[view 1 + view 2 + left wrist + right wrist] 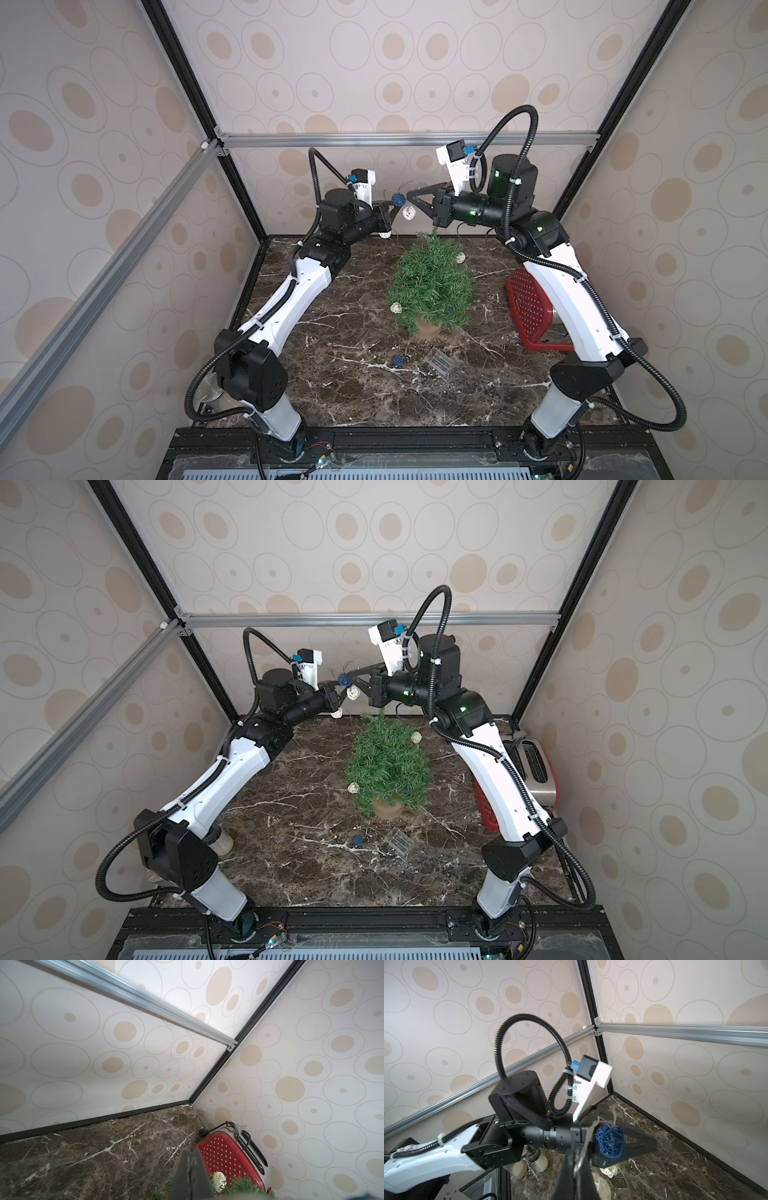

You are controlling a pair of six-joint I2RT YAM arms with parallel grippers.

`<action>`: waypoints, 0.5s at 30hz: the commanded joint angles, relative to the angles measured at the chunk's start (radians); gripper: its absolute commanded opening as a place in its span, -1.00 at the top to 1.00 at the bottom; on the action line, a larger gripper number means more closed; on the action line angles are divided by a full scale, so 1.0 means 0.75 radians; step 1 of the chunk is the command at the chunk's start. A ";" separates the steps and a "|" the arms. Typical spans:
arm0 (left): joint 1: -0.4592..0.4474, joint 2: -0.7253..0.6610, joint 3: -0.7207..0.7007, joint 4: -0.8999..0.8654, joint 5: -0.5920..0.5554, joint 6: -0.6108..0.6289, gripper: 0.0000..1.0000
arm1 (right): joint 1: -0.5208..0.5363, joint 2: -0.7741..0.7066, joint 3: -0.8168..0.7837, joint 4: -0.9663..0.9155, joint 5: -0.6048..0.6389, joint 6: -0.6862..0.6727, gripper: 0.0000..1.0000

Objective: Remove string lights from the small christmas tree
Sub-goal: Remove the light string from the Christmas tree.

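The left pincer (190,1154) and right pincer (410,195) are both closed on the string lights (610,1142), a pale wire with blue and cream wicker balls, raised near the back wall above the small tree (430,286). More balls sit in its branches, and the clear battery box (438,361) lies on the counter (332,386) before the pot. The toaster (534,766) shows in a top view, not in the right wrist view.

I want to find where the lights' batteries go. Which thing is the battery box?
Find the small christmas tree in the middle of the dark marble table. In front of its tan pot, toward the robot's base, the battery box lies flat on the table. It is see-through and rectangular, unlike the round blue ball beside it.
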State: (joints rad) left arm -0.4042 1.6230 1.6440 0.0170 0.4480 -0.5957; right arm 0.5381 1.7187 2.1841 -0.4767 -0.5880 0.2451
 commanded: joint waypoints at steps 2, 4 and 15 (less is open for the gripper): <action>0.001 -0.108 0.028 -0.036 -0.052 0.066 1.00 | 0.017 -0.057 -0.055 0.033 0.009 0.005 1.00; -0.001 -0.124 0.048 -0.060 -0.065 0.073 1.00 | 0.018 -0.071 -0.082 0.038 0.016 0.005 1.00; 0.001 -0.232 0.095 -0.173 -0.082 0.097 1.00 | 0.032 -0.123 -0.138 0.021 0.046 0.004 1.00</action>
State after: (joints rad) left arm -0.4042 1.4944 1.6745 -0.0772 0.3985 -0.5552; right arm 0.5491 1.6600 2.0880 -0.4698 -0.5598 0.2462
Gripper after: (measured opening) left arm 0.048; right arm 0.042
